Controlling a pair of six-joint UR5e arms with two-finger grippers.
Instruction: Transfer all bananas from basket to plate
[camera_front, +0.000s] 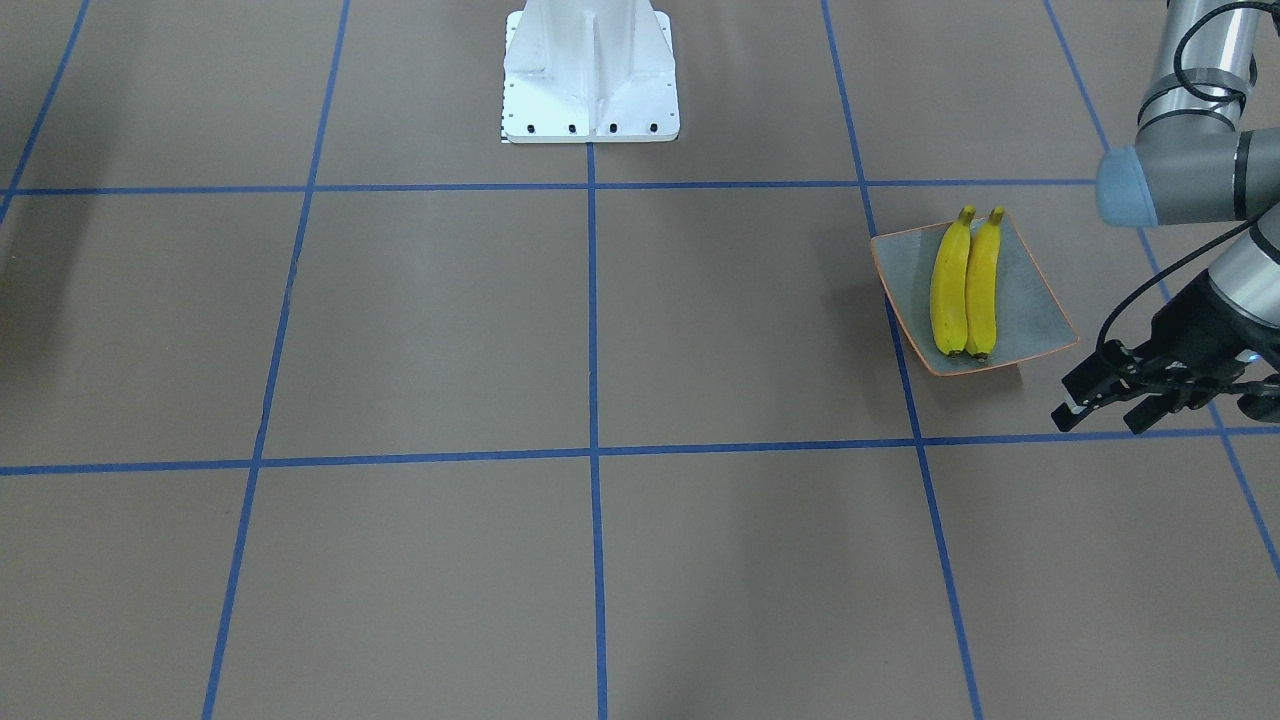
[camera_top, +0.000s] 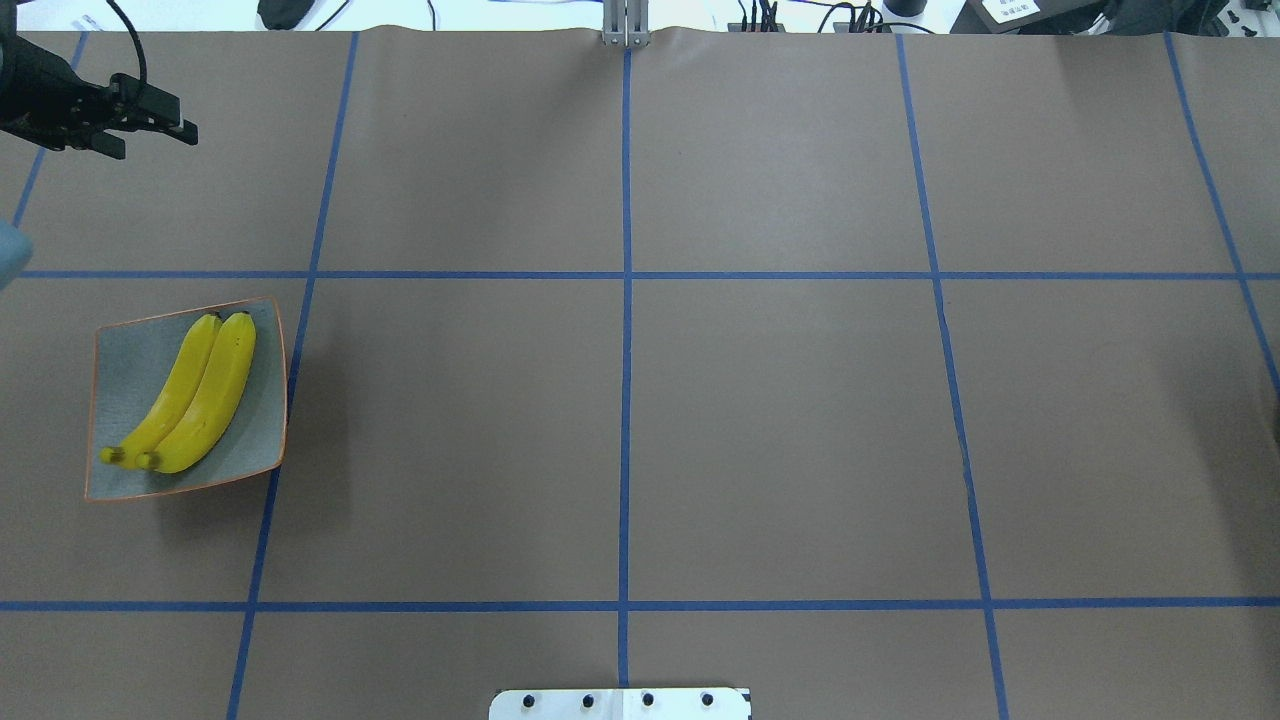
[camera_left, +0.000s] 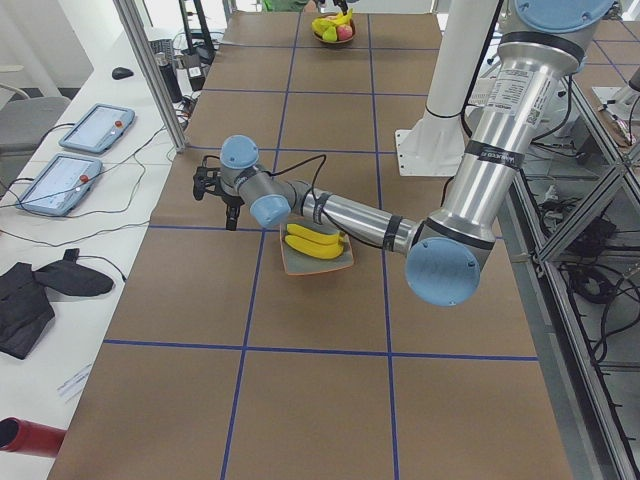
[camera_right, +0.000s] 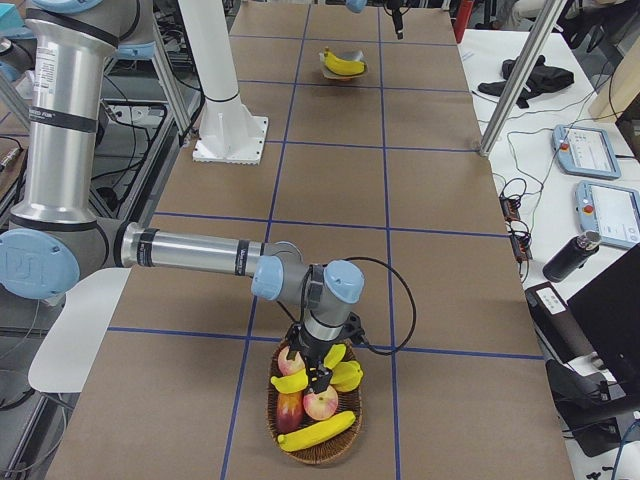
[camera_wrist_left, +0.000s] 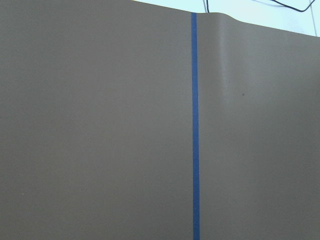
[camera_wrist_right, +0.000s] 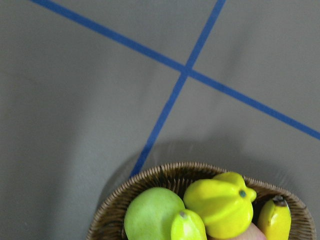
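Observation:
Two yellow bananas (camera_front: 950, 285) (camera_top: 215, 395) lie side by side on the grey-blue plate (camera_front: 1030, 295) (camera_top: 130, 365) with the orange rim. My left gripper (camera_front: 1098, 418) (camera_top: 160, 140) hangs open and empty just beyond the plate, nearer the table's far edge. At the other end of the table stands the wicker basket (camera_right: 315, 452) (camera_wrist_right: 165, 171), holding several bananas (camera_right: 318, 430) among other fruit. My right gripper (camera_right: 318, 378) is over the basket, just above the fruit. It is open, and its fingers are out of the right wrist view.
Red apples (camera_right: 320, 403) and a green apple (camera_wrist_right: 152, 215) share the basket. The white robot base (camera_front: 590, 75) stands at the table's middle. A side table beyond the far edge carries tablets (camera_left: 95, 125) and cables.

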